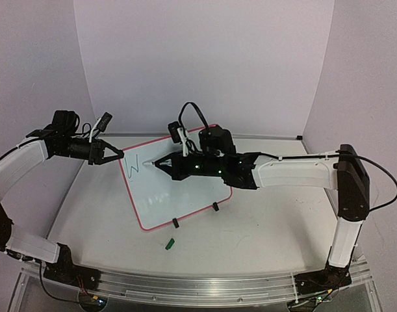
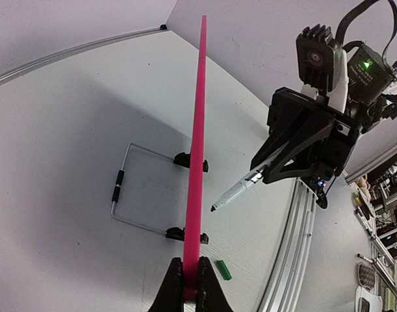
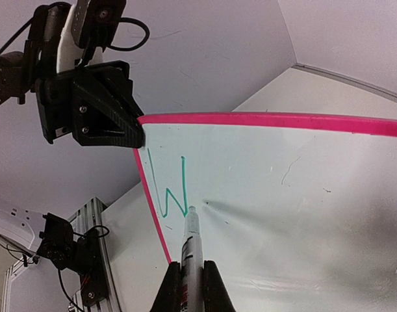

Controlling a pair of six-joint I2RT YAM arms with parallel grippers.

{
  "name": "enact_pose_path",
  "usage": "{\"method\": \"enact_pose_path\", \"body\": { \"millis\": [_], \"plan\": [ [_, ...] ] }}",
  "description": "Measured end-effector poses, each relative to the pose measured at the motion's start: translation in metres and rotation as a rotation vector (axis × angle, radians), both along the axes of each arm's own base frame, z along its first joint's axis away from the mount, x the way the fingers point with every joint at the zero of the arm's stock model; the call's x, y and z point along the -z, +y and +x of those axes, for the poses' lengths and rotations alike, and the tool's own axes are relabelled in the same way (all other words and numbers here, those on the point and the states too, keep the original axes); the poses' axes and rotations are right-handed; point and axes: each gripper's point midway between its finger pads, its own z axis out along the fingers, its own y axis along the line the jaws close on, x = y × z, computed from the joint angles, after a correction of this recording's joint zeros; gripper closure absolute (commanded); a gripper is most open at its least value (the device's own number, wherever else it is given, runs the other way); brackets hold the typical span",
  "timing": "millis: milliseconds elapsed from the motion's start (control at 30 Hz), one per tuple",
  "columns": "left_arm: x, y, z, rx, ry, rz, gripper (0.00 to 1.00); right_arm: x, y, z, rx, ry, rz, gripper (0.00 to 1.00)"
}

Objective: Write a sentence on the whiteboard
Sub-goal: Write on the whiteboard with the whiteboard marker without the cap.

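The whiteboard (image 1: 173,199) sits in the middle of the top view, propped at a slant on two small black feet (image 1: 175,223), with a wire stand (image 2: 128,188) behind it that shows only in the left wrist view. The left claw (image 2: 185,287) is pinched tight on the thin pink frame at the board's upper left corner, steadying it. The right claw (image 3: 187,289) is closed around the barrel of a marker (image 3: 191,237), whose tip points at the white face just right of a green "W" (image 3: 172,192), the only letter of the sentence written so far, near the board's upper left. Whether the tip touches the surface is hard to tell; in the left wrist view it seems just off it. A green cap (image 1: 170,244) lies on the table below the board's lower edge. The board looks light, thin and stiff, with a glossy face that offers little friction, so pen pressure would likely push it back or make it slide on its feet. The frame edge is the sensible place to hold it, clear of the writing area, as the left claw does. The marker is slim and smooth, so a firm grip well back on the barrel should keep the tip from wandering.
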Motion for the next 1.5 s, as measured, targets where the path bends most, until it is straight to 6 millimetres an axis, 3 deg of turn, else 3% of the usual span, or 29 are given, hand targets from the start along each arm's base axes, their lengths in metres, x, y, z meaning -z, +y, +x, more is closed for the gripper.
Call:
{"method": "enact_pose_path", "body": {
  "millis": [567, 1100, 1500],
  "plan": [
    [0.0, 0.0, 0.001, -0.001, -0.006, 0.005, 1.0, -0.004, 0.012, 0.012, 0.008, -0.01, 0.018, 1.0],
    [0.002, 0.001, 0.002, -0.007, -0.011, 0.014, 1.0, 0.031, 0.008, 0.0, -0.033, 0.042, -0.042, 1.0],
    [0.002, 0.002, 0.002, -0.01, -0.014, 0.019, 1.0, 0.026, 0.006, 0.003, -0.004, 0.028, -0.036, 1.0]
  ]
}}
